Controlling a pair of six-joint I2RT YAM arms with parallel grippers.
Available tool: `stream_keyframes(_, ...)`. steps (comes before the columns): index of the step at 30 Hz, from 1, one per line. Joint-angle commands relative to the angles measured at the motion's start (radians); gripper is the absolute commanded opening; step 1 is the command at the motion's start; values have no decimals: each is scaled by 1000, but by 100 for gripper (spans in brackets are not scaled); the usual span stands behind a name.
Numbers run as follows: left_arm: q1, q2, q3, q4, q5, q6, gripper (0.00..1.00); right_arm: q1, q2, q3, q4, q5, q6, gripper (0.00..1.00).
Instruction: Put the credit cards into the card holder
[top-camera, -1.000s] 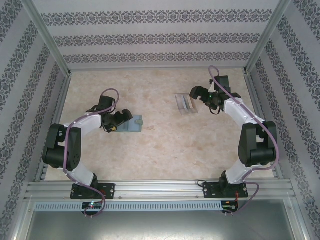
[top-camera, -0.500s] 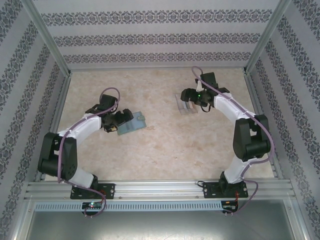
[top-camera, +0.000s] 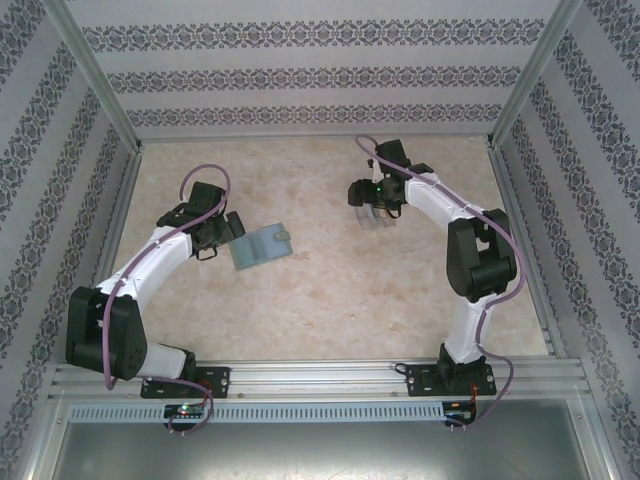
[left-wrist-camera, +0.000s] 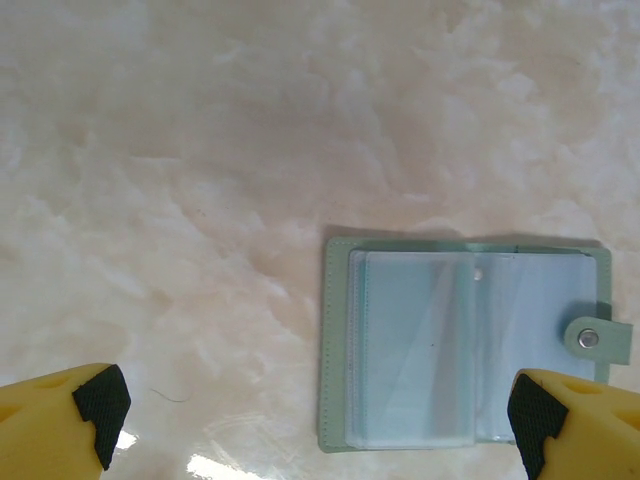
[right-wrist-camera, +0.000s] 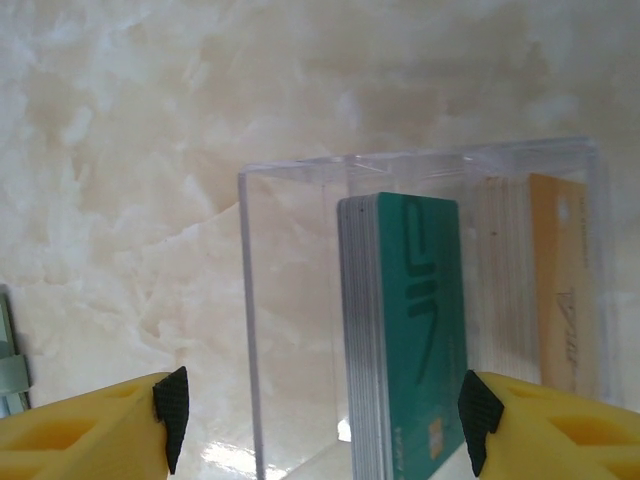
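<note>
1. The pale marbled counter (top-camera: 330, 290) carries everything, with patterned walls round it.
2. From overhead, the left arm (top-camera: 140, 265) reaches toward the left-middle of the counter. The right arm (top-camera: 470, 240) bends over to the far right-middle.
3. The clear box (top-camera: 375, 212) sits under the right arm's tip and is a faint shape from overhead. The right wrist camera picks out its transparent walls (right-wrist-camera: 290, 300).
4. The card holder (top-camera: 258, 246) lies flat on the counter just beside the left arm's tip, well apart from the box. From the left wrist it lies opened (left-wrist-camera: 420, 350), clear sleeves up, its snap tab sticking out at one side.
5. The credit cards stand on edge inside the box: a teal stack (right-wrist-camera: 410, 330) and an orange one (right-wrist-camera: 560, 280) beside it.
6. The left gripper (left-wrist-camera: 315, 410) is spread wide, holding nothing, with the card holder well below its fingers.
7. The right gripper (right-wrist-camera: 324, 415) stands apart around the box's near side, with the teal stack between its fingers. One finger is clear of the box wall, and nothing is clamped.
</note>
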Motion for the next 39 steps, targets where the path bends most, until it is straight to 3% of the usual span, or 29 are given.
stream_keyframes(1, 12, -22, -7, -41, -45, 29, 99, 14, 30, 31, -28, 28, -7, 74)
stream_keyframes(8, 12, -14, -3, -45, -37, 36, 99, 35, 72, 53, -23, 9, 20, 75)
stream_keyframes(10, 13, -16, -2, -47, -40, 36, 99, 36, 81, 62, -35, 27, 33, 85)
stream_keyframes(19, 11, -19, -15, -40, -35, 20, 99, 45, 57, 34, 0, -42, 44, 83)
stream_keyframes(33, 13, 4, -32, -23, -57, 6, 99, 46, -46, -16, 52, -37, 33, 59)
stream_keyframes(39, 13, 6, -40, -16, -60, 7, 99, 47, -42, -18, 44, -15, 33, 58)
